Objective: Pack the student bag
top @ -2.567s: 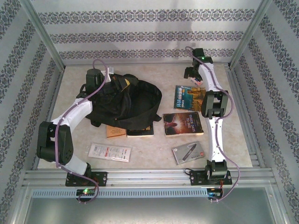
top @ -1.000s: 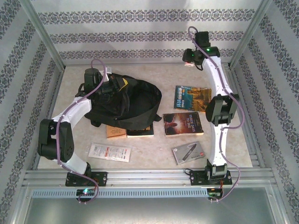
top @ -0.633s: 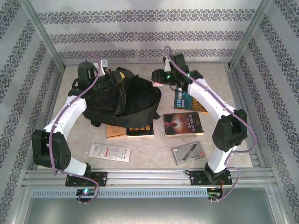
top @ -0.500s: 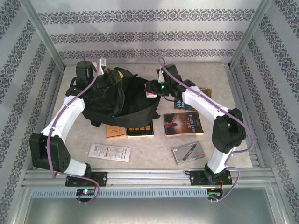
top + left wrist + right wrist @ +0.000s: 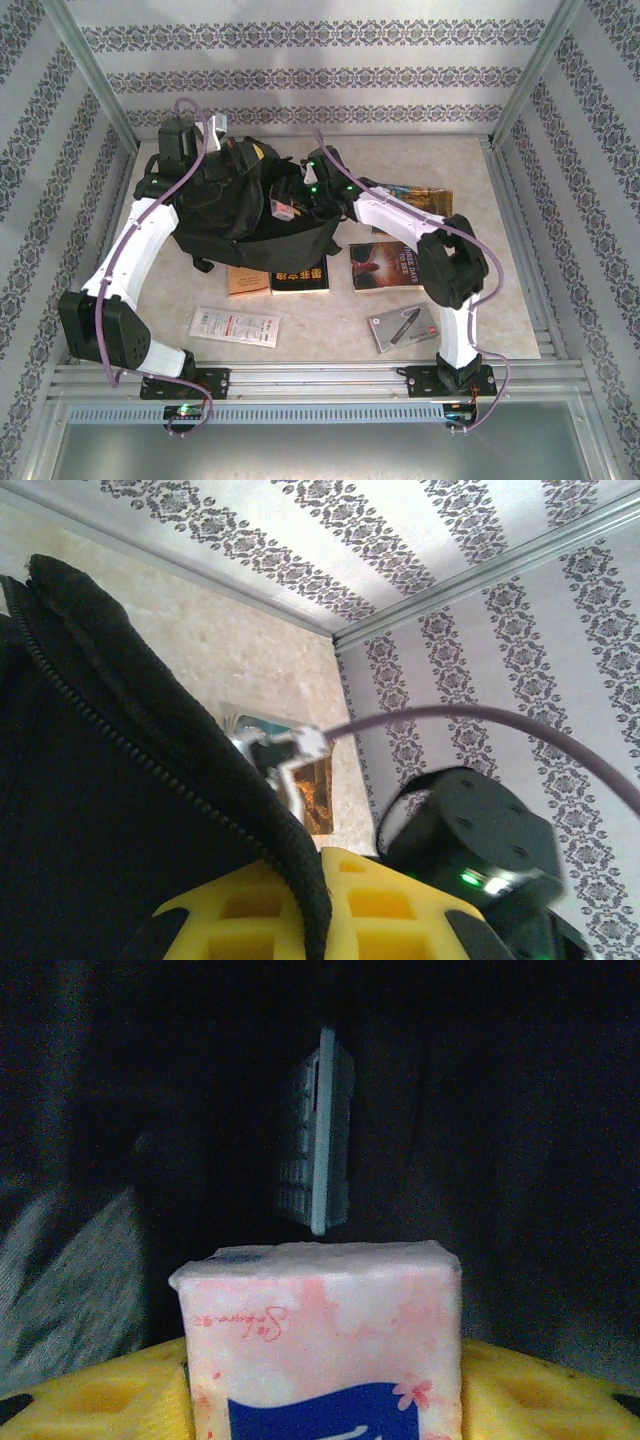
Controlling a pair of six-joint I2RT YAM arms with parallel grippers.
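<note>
Top external view has the student bag (image 5: 250,215) slumped on the far-left part of the worktop (image 5: 500,230), mouth gaping upward; the left arm (image 5: 130,250) runs up the left side, so the left jaws sit at the bag's far-left rim. On the left wrist cam those yellow jaws are closed tight, with the zippered edge of the black fabric pinched between them.

The right arm (image 5: 400,215) reaches in from the right, so the right jaws hang over the open mouth, parted about as wide as the pink-and-white tissue pack (image 5: 320,1330) between them; on the right wrist cam the yellow pads look to be touching both sides of it, so I'd call that a grip, though how firm I can't tell. Past the pack it's dark bag interior, with a flat grey item (image 5: 320,1145) standing on edge.

Rest of the worktop:
- an orange book (image 5: 245,281) and a black book (image 5: 300,279) poke out from under the bag's near edge;
- a dark book (image 5: 392,266) lies just right of those;
- a blue book (image 5: 420,197) sits partly under the right arm;
- a white packet (image 5: 236,325) lies toward the near-left corner;
- a grey blister pack (image 5: 403,327) lies by the near edge, right of centre.
</note>
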